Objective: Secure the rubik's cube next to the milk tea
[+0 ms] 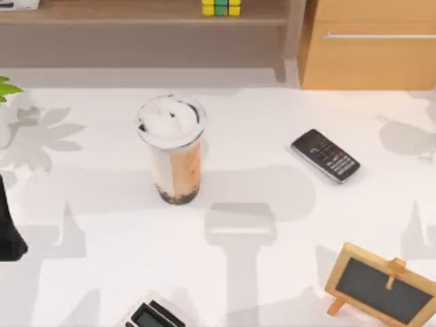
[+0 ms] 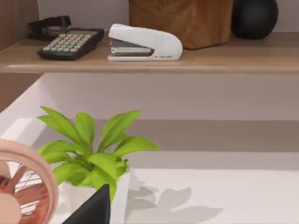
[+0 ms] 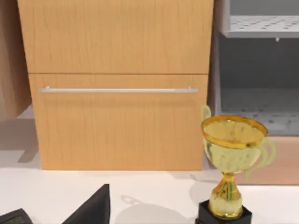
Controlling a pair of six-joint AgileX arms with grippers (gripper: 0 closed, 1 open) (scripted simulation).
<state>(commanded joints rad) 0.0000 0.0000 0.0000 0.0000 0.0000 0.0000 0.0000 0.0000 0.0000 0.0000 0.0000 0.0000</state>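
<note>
From the top view, you have nothing done yet: the rubik's cube (image 1: 221,7) sits on the shelf (image 1: 136,12) behind the desk (image 1: 272,218), well apart from the milk tea (image 1: 174,146), which stands upright on the desk with a phone (image 1: 325,155) off to its right. The left arm (image 1: 10,228) is parked at the left edge, far from the cube. In the left wrist view, you face a plant (image 2: 91,149), a stapler (image 2: 142,43) and a calculator (image 2: 70,43); whether its jaws are spread I cannot tell. In the right wrist view, you face a drawer (image 3: 117,116) and a trophy (image 3: 231,163); those jaws are equally unreadable. Reaching, grasping, carrying and placing all remain.
</note>
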